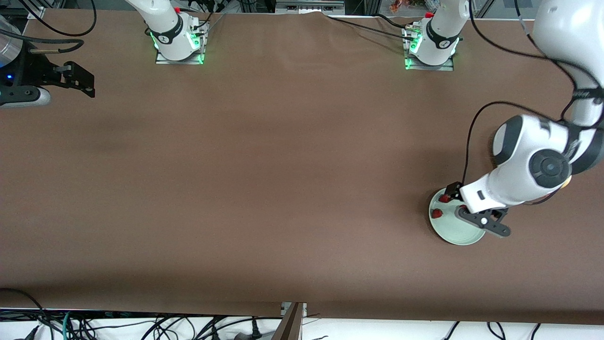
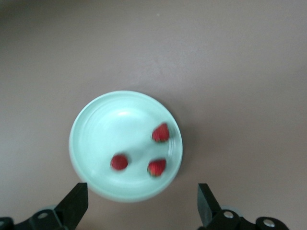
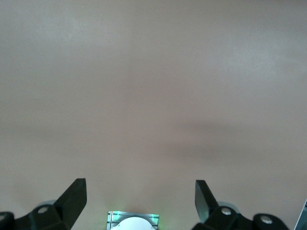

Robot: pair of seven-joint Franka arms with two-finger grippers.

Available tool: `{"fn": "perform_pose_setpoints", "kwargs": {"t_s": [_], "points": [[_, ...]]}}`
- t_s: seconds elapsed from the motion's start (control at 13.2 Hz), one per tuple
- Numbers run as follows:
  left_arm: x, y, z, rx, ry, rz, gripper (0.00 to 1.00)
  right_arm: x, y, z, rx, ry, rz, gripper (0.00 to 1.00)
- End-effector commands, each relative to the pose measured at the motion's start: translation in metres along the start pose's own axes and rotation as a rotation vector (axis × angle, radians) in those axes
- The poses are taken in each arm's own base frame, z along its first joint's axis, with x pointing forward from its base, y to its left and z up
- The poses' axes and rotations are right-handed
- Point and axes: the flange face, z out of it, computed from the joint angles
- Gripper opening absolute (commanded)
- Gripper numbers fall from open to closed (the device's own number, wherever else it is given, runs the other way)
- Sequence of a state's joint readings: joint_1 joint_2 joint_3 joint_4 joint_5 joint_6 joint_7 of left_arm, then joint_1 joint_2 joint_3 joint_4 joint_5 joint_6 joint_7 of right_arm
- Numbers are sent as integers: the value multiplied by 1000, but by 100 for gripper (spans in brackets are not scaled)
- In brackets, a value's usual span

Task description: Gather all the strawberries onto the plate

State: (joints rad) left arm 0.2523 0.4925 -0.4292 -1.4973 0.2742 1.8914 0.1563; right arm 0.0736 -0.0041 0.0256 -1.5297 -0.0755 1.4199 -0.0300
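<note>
The pale mint-green plate [image 1: 460, 233] lies near the left arm's end of the table. Three strawberries lie in it: in the left wrist view one [image 2: 161, 132], a second [image 2: 119, 162] and a third [image 2: 157, 167] sit close together on the plate [image 2: 105, 129]. In the front view three strawberries show [image 1: 437, 213] [image 1: 444, 198]; the third is partly hidden under the hand. My left gripper [image 1: 476, 210] [image 2: 141, 203] hangs over the plate, open and empty. My right gripper [image 1: 80, 80] [image 3: 140, 199] waits open and empty over the right arm's end of the table.
The brown table cover [image 1: 264, 179] is bare between the two arms. The right arm's base [image 1: 178, 42] and the left arm's base [image 1: 432, 47] stand along the table edge farthest from the front camera. Cables lie below the edge nearest that camera.
</note>
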Motion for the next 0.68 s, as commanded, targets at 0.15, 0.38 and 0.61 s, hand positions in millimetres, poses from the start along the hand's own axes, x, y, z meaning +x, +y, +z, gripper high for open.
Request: {"fn": "perform_pose_setpoints", "kwargs": {"t_s": [0.15,0.38,0.61], "points": [[-52,-2,-162,35,4,-204,100,1,2,-5,-4,3,-7,100],[-101,-1,-191,-17,25,-355,100,1,2,-5,-4,9,-9,100],[-128,10,-186,-8,50,-385,100,1,4,-5,-4,7,-6,100]]}}
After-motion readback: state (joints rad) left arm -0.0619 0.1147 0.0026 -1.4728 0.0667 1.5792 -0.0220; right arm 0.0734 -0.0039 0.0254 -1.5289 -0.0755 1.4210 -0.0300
